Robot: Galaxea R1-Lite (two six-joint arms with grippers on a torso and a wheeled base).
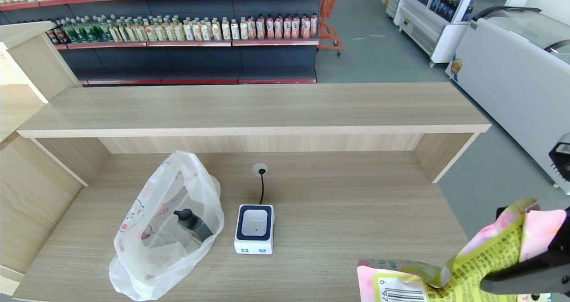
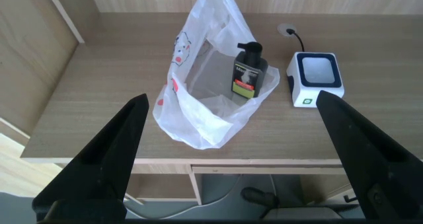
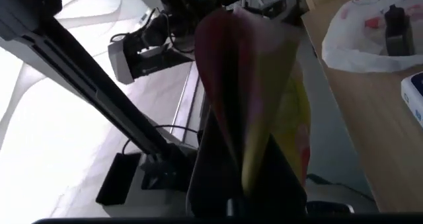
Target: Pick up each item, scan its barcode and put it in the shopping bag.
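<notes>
Snack pouch (image 1: 485, 253): glossy, crinkled film in pink and yellow-green, folded along its length. Clamped between the dark fingers of the right gripper (image 1: 534, 259), in the air off the counter's near right corner and well apart from the scanner.

Head view: white barcode panel (image 1: 398, 291) at the pouch's lower end, facing the camera. Right wrist view: same pouch (image 3: 264, 85) seen edge-on as a narrow, blurred fold rising from the closed right gripper (image 3: 244, 178).

Scanner (image 1: 254, 228): white rounded box, dark blue frame around a pale window, black cable (image 1: 261, 188) to a round grommet (image 1: 260, 169).

Shopping bag (image 1: 147, 257): thin translucent white plastic with a cartoon print, slumped just left of the scanner, mouth open. Inside, a dark pump bottle (image 1: 193, 226), upright (red-and-yellow-green label (image 2: 244, 85) plain in the left wrist view, hazed by film in the head view).

Left gripper (image 2: 232, 100): fingers spread wide, nothing between them, above the near edge of the counter (image 1: 356, 213), a matte, pale wood-grain laminate.
</notes>
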